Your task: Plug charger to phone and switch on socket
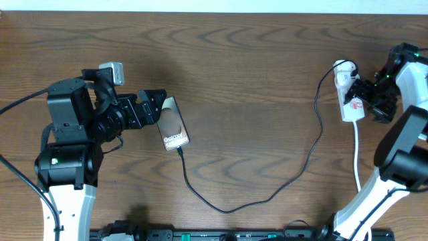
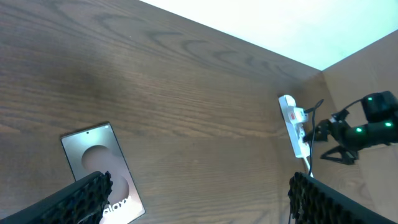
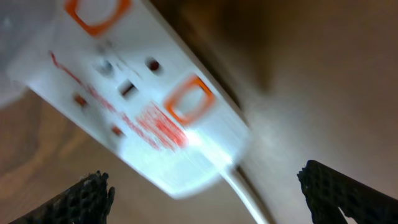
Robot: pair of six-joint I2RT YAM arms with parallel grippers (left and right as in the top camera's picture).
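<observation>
Blurred socket (image 3: 143, 106) under parted right jaws, phone (image 2: 93, 152) part-hidden by parted left jaws

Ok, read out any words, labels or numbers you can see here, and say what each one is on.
"Galaxy": white label on the phone, read from the overhead view; anything further on that label is too small to read.
Red print on the socket: too blurred to read in the right wrist view, too small in the others.
Nothing else is legible.
</observation>
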